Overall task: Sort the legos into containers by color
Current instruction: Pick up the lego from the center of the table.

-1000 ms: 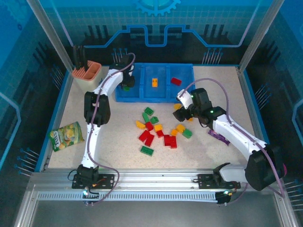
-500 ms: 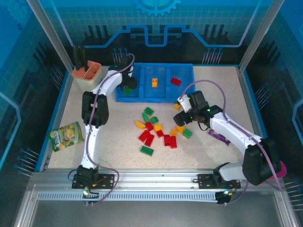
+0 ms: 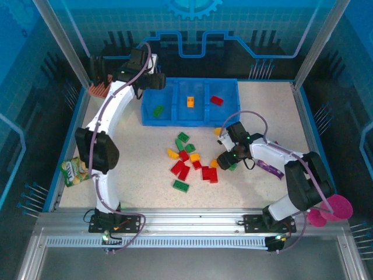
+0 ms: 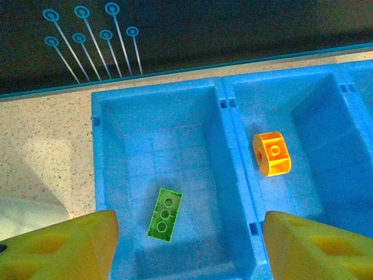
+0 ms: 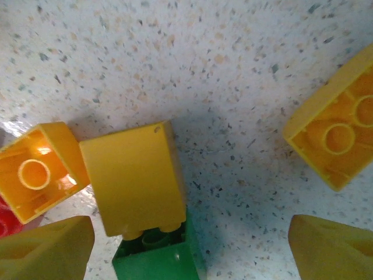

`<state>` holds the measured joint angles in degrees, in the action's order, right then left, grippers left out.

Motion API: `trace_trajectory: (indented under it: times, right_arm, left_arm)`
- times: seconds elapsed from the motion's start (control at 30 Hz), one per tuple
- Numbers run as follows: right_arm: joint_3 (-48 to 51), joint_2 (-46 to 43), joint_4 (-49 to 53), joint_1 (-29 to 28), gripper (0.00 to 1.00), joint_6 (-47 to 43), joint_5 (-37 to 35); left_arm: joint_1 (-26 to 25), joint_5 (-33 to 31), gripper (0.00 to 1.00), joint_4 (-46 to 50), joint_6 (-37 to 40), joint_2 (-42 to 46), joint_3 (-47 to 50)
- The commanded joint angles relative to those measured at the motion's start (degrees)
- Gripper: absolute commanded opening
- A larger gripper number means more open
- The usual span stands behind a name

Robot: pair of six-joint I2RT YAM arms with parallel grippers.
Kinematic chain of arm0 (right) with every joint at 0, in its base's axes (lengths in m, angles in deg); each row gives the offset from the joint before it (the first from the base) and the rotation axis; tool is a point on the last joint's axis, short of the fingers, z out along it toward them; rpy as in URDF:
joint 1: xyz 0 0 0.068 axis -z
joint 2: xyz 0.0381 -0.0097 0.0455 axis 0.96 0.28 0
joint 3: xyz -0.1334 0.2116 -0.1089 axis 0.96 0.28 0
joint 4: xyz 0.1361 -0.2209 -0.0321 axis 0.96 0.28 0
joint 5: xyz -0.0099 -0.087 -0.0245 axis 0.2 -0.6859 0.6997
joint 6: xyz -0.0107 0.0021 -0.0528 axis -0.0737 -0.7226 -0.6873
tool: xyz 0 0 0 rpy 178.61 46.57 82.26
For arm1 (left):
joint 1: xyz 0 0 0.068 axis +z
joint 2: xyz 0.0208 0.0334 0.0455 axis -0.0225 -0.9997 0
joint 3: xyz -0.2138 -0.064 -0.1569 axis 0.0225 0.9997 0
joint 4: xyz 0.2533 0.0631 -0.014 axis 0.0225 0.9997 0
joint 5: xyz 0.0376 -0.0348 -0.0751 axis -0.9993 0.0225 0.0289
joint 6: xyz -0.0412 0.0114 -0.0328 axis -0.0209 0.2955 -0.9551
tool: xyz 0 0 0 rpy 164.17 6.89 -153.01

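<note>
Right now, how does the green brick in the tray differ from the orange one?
The green brick is long and slim and lies flat in the left compartment. The orange brick is short and stubby and sits in the middle compartment. Both lie loose in the blue tray.

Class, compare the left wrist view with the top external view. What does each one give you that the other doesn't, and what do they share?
Left wrist view: close detail, namely three circles on the green lego, a small round hole in the orange lego, and the left gripper open above them.

Top external view: the red lego in the right compartment, the loose pile on the table, and the right gripper low at that pile's right edge.

Shared: the blue tray, with green in its left compartment and orange in the middle one.
</note>
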<state>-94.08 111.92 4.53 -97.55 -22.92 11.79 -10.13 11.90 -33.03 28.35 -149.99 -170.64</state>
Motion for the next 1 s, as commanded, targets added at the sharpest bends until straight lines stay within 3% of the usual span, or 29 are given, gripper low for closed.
trace_trajectory:
  times: [0.0, 0.2, 0.5, 0.6, 0.73, 0.97]
  right_arm:
    - [-1.45, 2.03, 3.09, 0.47, 0.85, -1.08, 0.95]
    - [-4.08, 2.17, 7.26, -0.65, 0.82, -0.34, 1.03]
    - [-5.73, 7.05, 11.41, -3.63, 0.65, -0.93, -0.36]
    - [-6.84, 8.13, 12.87, -4.17, 0.53, -1.01, -0.71]
    - [-7.84, 7.69, 14.41, -4.64, 0.29, -0.68, -1.52]
    - [-18.17, 1.14, 22.79, -5.62, 0.21, -2.32, -2.12]
  left_arm:
    - [-0.44, 1.78, 0.69, -0.18, 1.16, 4.42, 4.00]
    - [-0.44, 1.97, 0.70, -0.30, 1.53, 10.28, 8.43]
    - [-0.44, 1.98, 0.71, -0.75, 2.09, 15.55, 12.43]
    - [-0.44, 1.72, 0.71, -0.37, 2.38, 17.25, 13.06]
    - [-0.44, 1.67, 0.71, 0.09, 2.25, 20.99, 14.96]
    - [-0.44, -0.51, 0.73, 2.59, 3.60, 31.47, 21.73]
